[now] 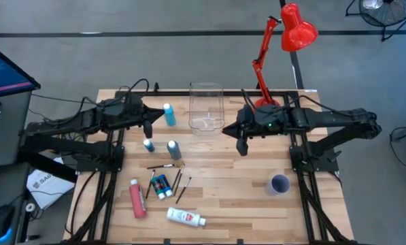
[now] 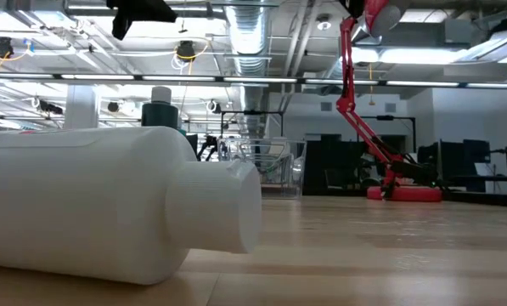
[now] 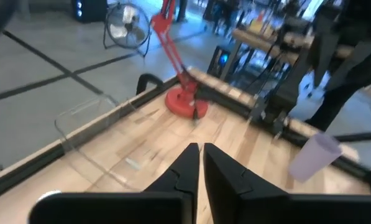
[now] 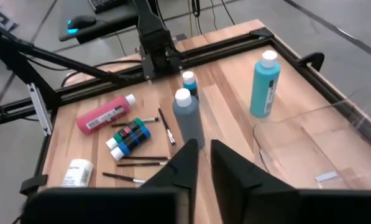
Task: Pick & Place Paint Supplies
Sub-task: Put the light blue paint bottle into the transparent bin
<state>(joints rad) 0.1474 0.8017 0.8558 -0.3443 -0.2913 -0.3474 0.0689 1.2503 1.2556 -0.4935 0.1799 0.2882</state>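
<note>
The paint supplies lie on the wooden table's left half. A light blue bottle [image 1: 168,114], a small blue bottle [image 1: 149,145] and a grey bottle [image 1: 173,150] stand upright. A pink-red tube [image 1: 137,199], a white bottle [image 1: 185,217], small blue-green bottles [image 1: 161,186] and several thin dark brushes [image 1: 179,178] lie flat. My left gripper [image 1: 148,126] hovers shut and empty beside the light blue bottle. My right gripper [image 1: 242,146] hovers right of the clear box [image 1: 207,107], open by a narrow gap [image 4: 204,149], empty.
A small purple cup [image 1: 279,184] stands at the table's right front. A red desk lamp [image 1: 284,41] has its base at the far edge behind my right arm. The white bottle [image 2: 109,204] fills the low view's foreground.
</note>
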